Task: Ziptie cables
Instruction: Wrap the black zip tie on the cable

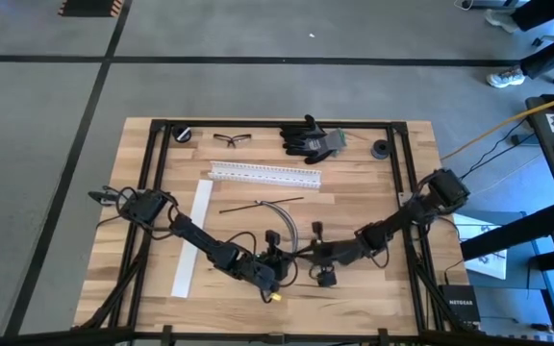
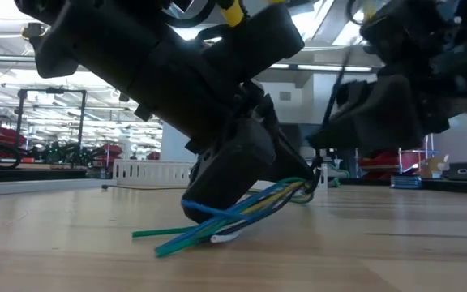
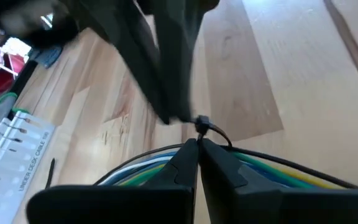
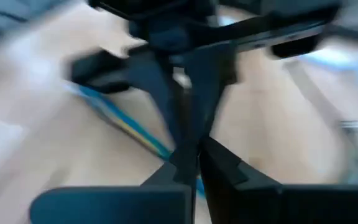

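A bundle of blue, green, yellow and white cables [image 2: 217, 221] lies on the wooden table near its front middle. A black zip tie [image 3: 202, 124] loops around the bundle. My left gripper [image 3: 197, 146] reaches in from the table's left [image 1: 282, 264] and is shut on the zip tie, just below its head. My right gripper [image 4: 194, 160] comes in from the right [image 1: 308, 254] and is shut. Its tips stand beside the tie's head [image 3: 178, 117]. The high view shows much of the bundle curving behind the grippers. My left gripper pinches the zip tie [image 3: 166, 163] between its two fingertips, at the place where it goes round the cable bundle. The fingers slant down from the table's left and lie across the bundle. The bundle's free ends [image 2: 164, 242] rest on the table. My right gripper: blur and its own fingers hide the tips, so I cannot tell whether it touches the zip tie.
A white slotted rail [image 1: 265, 174] and a thin dark wire [image 1: 261, 203] lie behind the grippers. A flat white strip [image 1: 192, 237] lies at the left. Black gloves [image 1: 314, 139] and safety glasses [image 1: 232, 139] sit at the far edge. A small black object [image 1: 326, 279] is near the front.
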